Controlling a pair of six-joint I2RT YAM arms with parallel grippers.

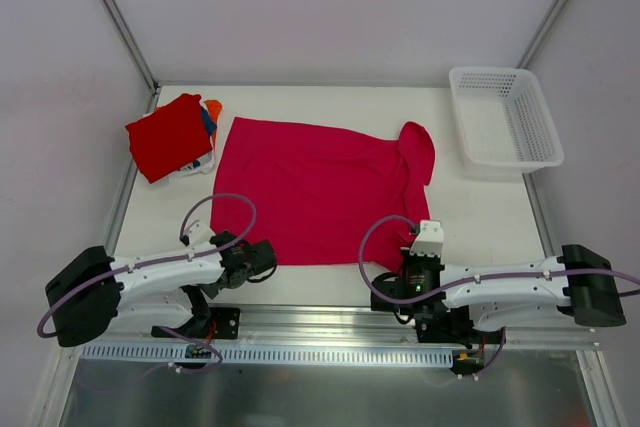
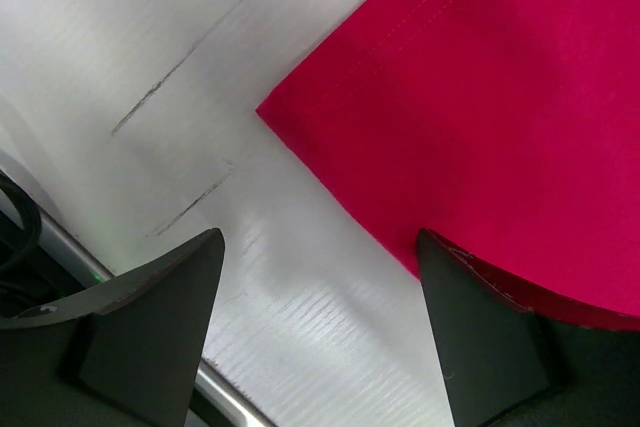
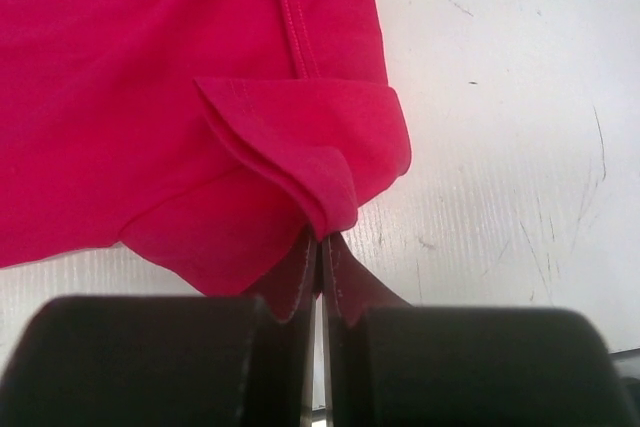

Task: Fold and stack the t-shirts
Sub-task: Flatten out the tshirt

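A magenta-pink t-shirt (image 1: 315, 187) lies spread flat in the middle of the table, one sleeve curled up at its right end. My right gripper (image 3: 322, 237) is shut on a raised fold at the shirt's near right corner (image 3: 300, 147); from above it sits at that corner (image 1: 425, 239). My left gripper (image 2: 320, 237) is open low over the near left corner (image 2: 300, 127), with bare table between the jaws and its right finger (image 2: 480, 337) over the shirt's edge. A stack of folded t-shirts (image 1: 170, 135), plain red on top, lies at the back left.
A white mesh basket (image 1: 505, 117) stands at the back right corner. Orange, blue and white edges (image 1: 210, 122) stick out from under the red shirt. Metal frame rails run along the table's left and near edges (image 1: 300, 322).
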